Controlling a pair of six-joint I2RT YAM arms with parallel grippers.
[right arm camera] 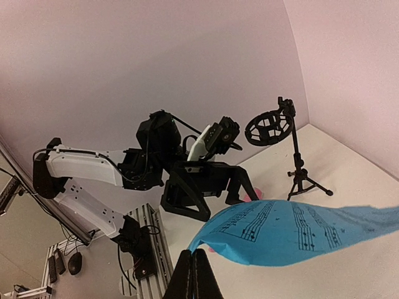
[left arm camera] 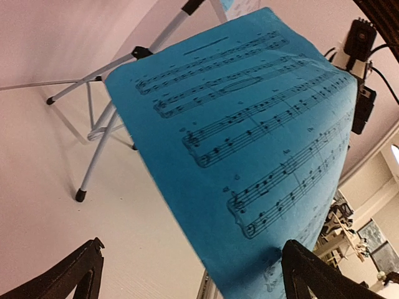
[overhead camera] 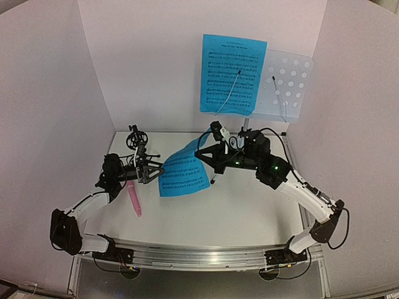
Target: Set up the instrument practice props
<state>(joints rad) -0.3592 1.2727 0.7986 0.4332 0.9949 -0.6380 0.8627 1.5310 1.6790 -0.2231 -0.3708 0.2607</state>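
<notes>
The pale blue perforated music stand [overhead camera: 288, 84] stands at the back with one blue page [overhead camera: 232, 73] on its left half. My right gripper [overhead camera: 212, 177] is shut on a corner of the second blue page [overhead camera: 182, 169] and holds it, sagging, above the table; the shut fingers [right arm camera: 194, 274] and page [right arm camera: 293, 230] show in the right wrist view. My left gripper [overhead camera: 156, 171] is open at the page's left edge; the page [left arm camera: 249, 143] hangs between its spread fingers [left arm camera: 312, 274], unclamped. The pink microphone [overhead camera: 134, 198] lies on the table below the left gripper. The black tripod mic holder [overhead camera: 135, 138] stands back left.
The stand's silver tripod legs [left arm camera: 100, 124] spread over the table behind the held page. Pale walls close in on the back and both sides. The metal rail [overhead camera: 199, 254] with the arm bases runs along the near edge.
</notes>
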